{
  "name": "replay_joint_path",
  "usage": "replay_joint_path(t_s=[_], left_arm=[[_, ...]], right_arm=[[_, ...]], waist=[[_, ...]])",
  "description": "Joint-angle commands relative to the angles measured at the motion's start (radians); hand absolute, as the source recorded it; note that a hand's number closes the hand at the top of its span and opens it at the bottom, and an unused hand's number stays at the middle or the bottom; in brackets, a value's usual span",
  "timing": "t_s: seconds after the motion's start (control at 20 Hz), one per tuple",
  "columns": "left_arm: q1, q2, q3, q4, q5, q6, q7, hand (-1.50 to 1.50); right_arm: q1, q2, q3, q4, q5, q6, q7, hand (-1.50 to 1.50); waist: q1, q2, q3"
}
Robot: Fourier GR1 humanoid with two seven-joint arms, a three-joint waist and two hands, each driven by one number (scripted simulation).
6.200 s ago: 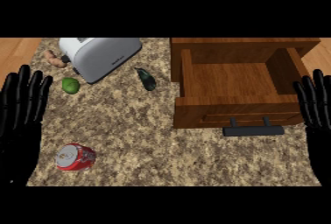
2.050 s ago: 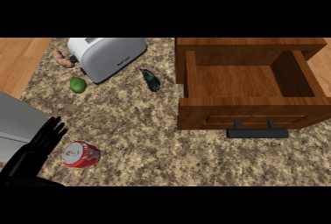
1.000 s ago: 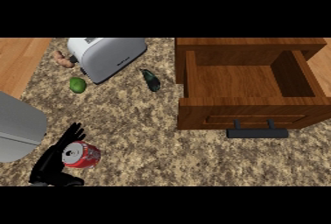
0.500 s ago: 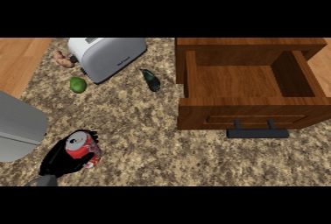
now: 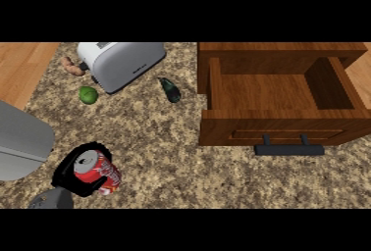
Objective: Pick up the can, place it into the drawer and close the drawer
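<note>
Can (image 5: 96,172): red with silver top, tilted, low left on the speckled counter, black fingers curled round it. Drawer (image 5: 282,100): brown wood, pulled open, dark handle in front, upper right.

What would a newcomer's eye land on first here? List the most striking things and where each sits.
First, the red can at lower left, with the black left hand curled round it on the speckled counter. Next, the open wooden drawer at upper right, nothing in it, its dark handle facing the robot. Then the silver toaster at the top, with a green lime just beside it.
</note>
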Motion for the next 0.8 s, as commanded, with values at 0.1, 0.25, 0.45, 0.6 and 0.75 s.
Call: replay_joint_path(t_s=[0.1, 0.25, 0.45, 0.6, 0.75], left_arm=[[0.048, -0.073, 0.006, -0.263, 0.15, 0.046, 0.174, 1.5], [-0.009, -0.178, 0.043, -0.214, 0.079, 0.301, 0.088, 1.5], [-0.066, -0.181, -0.039, -0.287, 0.148, 0.57, 0.098, 1.5], [-0.129, -0.182, -0.066, -0.32, 0.148, 0.651, 0.108, 1.5], [-0.093, -0.183, -0.197, -0.479, 0.155, 0.772, 0.184, 1.5]], right_arm=[[0.033, 0.02, 0.004, -0.018, -0.016, -0.001, -0.014, -1.5], [0.029, 0.02, -0.003, -0.005, 0.001, 0.008, -0.012, -1.5], [-0.048, 0.002, 0.022, 0.01, 0.046, -0.038, -0.01, -1.5], [0.071, 0.021, 0.079, -0.065, 0.022, -0.064, -0.024, -1.5], [0.053, 0.02, 0.066, -0.013, 0.043, -0.035, -0.059, -1.5]], waist=[[0.004, -0.002, 0.001], [-0.002, 0.0, 0.0], [0.005, 0.0, 0.0], [-0.01, 0.0, 0.0], [-0.003, -0.001, 0.0]])
